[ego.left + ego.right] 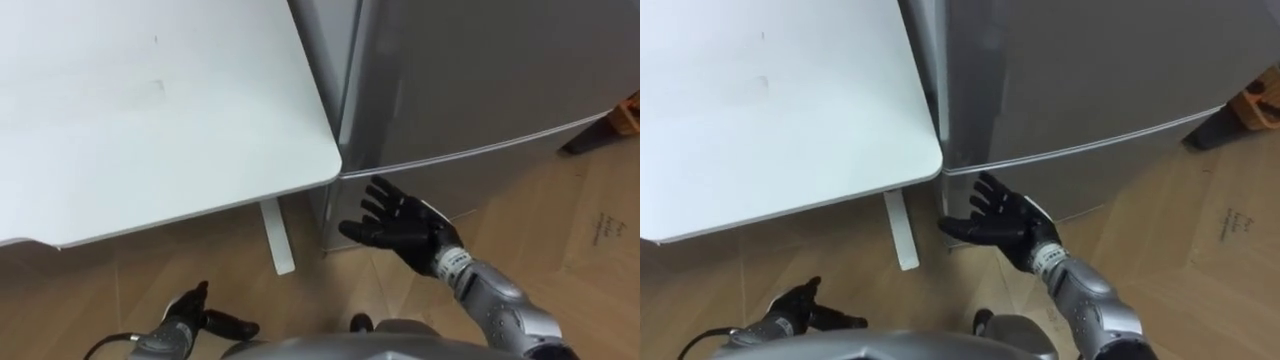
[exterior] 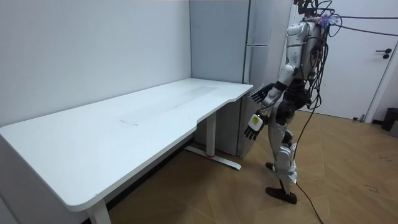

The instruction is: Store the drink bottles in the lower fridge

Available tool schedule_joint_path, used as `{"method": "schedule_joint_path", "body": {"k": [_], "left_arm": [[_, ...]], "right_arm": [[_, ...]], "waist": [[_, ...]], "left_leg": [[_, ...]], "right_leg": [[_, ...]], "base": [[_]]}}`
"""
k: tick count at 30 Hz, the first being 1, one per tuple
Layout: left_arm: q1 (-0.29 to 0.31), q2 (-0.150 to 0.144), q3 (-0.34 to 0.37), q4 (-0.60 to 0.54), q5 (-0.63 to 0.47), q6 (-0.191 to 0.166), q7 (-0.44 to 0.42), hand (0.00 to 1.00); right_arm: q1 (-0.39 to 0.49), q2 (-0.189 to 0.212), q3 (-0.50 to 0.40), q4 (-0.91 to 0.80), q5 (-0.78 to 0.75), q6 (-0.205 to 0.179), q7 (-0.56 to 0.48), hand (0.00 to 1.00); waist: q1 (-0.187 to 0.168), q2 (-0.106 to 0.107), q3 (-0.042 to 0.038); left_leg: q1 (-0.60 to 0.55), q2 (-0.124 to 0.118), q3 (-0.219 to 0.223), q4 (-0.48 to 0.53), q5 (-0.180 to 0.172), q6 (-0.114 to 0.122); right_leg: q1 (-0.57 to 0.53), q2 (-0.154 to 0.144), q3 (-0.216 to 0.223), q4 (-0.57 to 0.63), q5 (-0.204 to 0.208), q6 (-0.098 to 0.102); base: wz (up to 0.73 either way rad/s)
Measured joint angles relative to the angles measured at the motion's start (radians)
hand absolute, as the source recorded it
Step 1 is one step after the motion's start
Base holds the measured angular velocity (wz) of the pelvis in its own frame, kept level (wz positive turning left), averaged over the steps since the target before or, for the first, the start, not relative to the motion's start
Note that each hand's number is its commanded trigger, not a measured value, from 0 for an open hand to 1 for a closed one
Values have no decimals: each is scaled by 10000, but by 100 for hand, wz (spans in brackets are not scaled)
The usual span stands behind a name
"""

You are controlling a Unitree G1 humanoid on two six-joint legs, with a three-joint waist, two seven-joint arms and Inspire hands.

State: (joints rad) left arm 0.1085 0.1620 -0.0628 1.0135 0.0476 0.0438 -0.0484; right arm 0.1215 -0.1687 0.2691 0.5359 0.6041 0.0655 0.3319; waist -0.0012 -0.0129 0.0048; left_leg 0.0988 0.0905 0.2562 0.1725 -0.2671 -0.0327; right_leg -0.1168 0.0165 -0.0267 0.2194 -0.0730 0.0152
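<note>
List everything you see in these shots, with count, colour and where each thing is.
table: one, white, beside the fridge, its corner close to it.
fridge: one, grey, upper and lower door, right of the table.
door: one, white, far wall in the room view.
floor: wood, brown.
right robot hand: one, black, open, raised before the fridge's lower door.
left robot hand: one, black, open, low over the floor.
</note>
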Motion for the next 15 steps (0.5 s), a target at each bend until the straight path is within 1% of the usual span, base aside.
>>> {"method": "schedule_joint_path", "body": {"k": [2,4,6,7,8,10,11,12,14,15], "left_arm": [[3,-28,-3,1,-173,0,-2,0],[38,-26,25,28,-185,-2,20,0],[87,-30,38,124,-181,-5,163,0],[96,-29,50,155,-184,-9,203,0],[101,-25,122,236,-188,-23,272,0],[154,-36,213,383,-168,-70,406,0],[190,-45,289,402,-169,-87,414,0],[221,-69,513,432,-168,-110,442,0],[234,-80,784,584,-165,-141,562,0],[251,-108,935,800,-166,-192,627,0]], "right_arm": [[-62,2,-99,447,-445,-39,26,0],[-149,3,-258,1313,-816,-113,51,0],[-244,7,-503,2660,-1332,-193,-70,0],[-244,7,-567,3000,-1430,-244,-85,0],[-245,-10,-688,3728,-1530,-274,-143,0],[-220,-18,-1091,5025,-1788,-342,-282,0],[-210,-18,-1213,5290,-1853,-350,-316,0],[-183,-20,-1433,5701,-1981,-355,-415,0],[-168,69,-1769,5997,-2053,-407,-568,0],[-164,144,-1905,6087,-2127,-549,-609,0]], "waist": [[-88,-10,-11],[-104,-1,-21],[-112,-54,-50],[-126,-57,-55],[-165,-67,-57],[-176,-67,-51],[-167,-74,-50],[-148,-97,-40],[-169,-143,-29],[-187,-123,-15]], "left_leg": [[11,0,-148,26,3,6],[19,3,-227,24,4,7],[16,1,-283,-5,7,12],[16,2,-319,-11,7,13],[13,3,-402,-22,8,13],[83,7,-458,-50,9,11],[92,8,-460,-59,9,11],[92,7,-464,-62,9,11],[91,8,-447,-61,9,11],[103,6,-455,-62,9,12]], "right_leg": [[144,-27,-123,-142,-1,1],[214,-47,-226,-200,-1,4],[287,-64,-326,-331,-2,12],[319,-64,-346,-359,0,14],[358,-76,-427,-373,-16,33],[492,-81,-503,-489,-20,37],[499,-84,-518,-487,-21,37],[496,-96,-544,-487,-24,41],[488,-102,-564,-497,-25,40],[503,-107,-565,-502,-25,40]], "base": [[21],[13],[9],[16],[17],[11],[0],[0],[0],[0]]}}
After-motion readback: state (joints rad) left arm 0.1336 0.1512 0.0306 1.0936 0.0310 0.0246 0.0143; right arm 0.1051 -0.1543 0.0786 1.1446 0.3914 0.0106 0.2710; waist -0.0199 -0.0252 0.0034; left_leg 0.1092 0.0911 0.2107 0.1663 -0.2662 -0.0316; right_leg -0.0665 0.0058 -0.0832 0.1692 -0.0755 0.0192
